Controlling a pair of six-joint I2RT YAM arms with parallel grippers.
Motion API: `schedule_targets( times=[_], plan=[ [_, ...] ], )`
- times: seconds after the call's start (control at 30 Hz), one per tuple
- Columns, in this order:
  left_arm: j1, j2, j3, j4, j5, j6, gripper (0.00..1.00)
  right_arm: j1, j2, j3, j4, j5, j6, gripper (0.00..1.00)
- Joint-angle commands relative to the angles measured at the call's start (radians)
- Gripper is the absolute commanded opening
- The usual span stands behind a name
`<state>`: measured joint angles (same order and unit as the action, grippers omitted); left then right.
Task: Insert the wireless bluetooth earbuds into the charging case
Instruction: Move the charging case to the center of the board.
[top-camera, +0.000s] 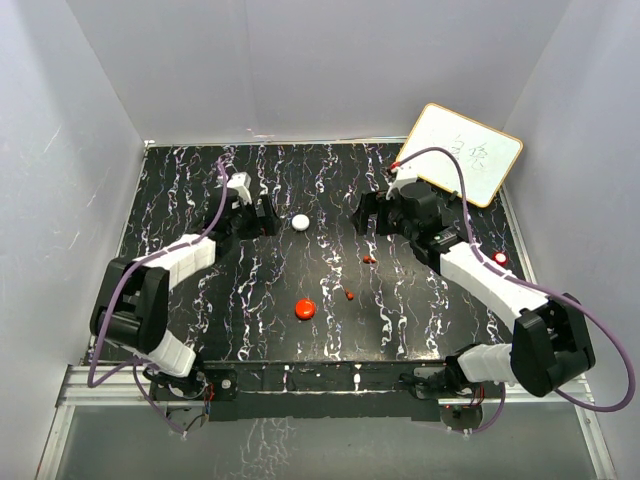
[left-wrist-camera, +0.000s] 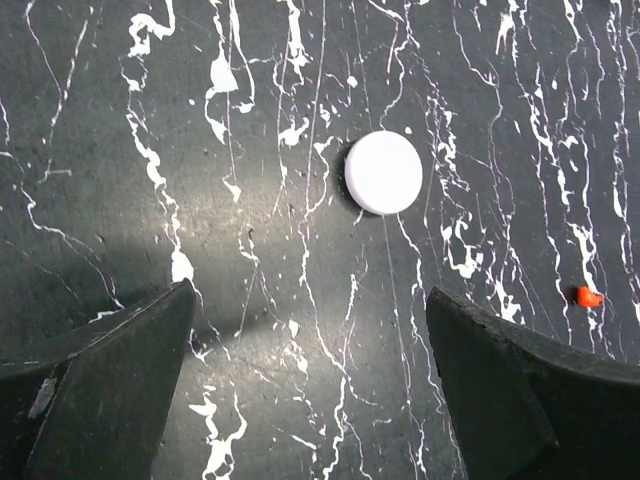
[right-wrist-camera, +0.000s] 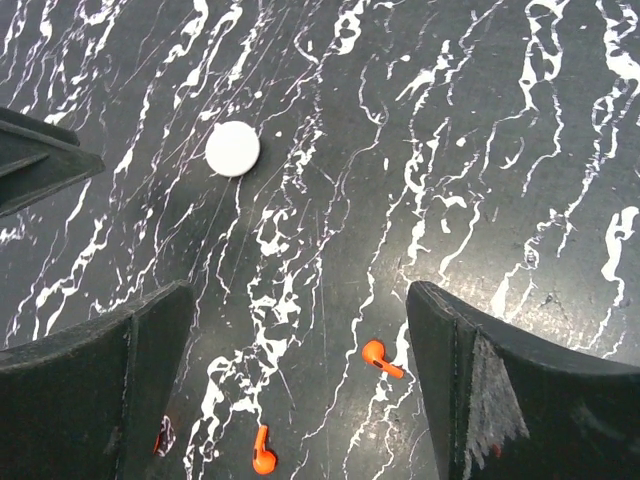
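The red earbuds (right-wrist-camera: 383, 358) are judged light, hard, slippery (best pinched across the bulb); left end effector (left-wrist-camera: 310, 292) and right end effector (right-wrist-camera: 298, 290) are seen spread wide, nothing held.

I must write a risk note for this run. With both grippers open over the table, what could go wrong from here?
1. The red earbuds are tiny next to the fingers of the right gripper, so a pinch may miss or flick one away.
2. The white disc lies between the right gripper and the left gripper; if both reach for it, the arms may collide.
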<state>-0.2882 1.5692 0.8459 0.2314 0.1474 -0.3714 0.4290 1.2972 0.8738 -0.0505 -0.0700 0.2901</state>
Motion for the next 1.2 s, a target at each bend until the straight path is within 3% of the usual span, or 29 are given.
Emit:
schedule_targets(
  times=[0.0,0.2,0.37,0.6,0.9,1.17],
  plan=[
    [-0.001,-0.081,-0.067,0.065,0.042,-0.050,0.99,-0.007,-0.005,0.014,0.074,-0.104,-0.025,0.84],
    [0.000,-0.127,-0.142,0.183,0.078,-0.111,0.99,0.032,0.066,0.019,0.018,-0.287,-0.067,0.74],
    [0.000,-0.196,-0.238,0.308,0.080,-0.142,0.99,0.150,0.073,-0.020,0.011,-0.219,-0.103,0.76],
    [-0.001,-0.215,-0.231,0.308,0.099,-0.130,0.99,0.215,0.095,-0.029,0.006,-0.145,-0.101,0.75],
    [-0.001,-0.215,-0.238,0.315,0.098,-0.126,0.99,0.444,0.146,-0.051,0.005,0.031,-0.100,0.75],
    [0.000,-0.256,-0.239,0.284,0.044,-0.110,0.99,0.573,0.178,-0.073,0.016,0.109,-0.126,0.78]
  ],
)
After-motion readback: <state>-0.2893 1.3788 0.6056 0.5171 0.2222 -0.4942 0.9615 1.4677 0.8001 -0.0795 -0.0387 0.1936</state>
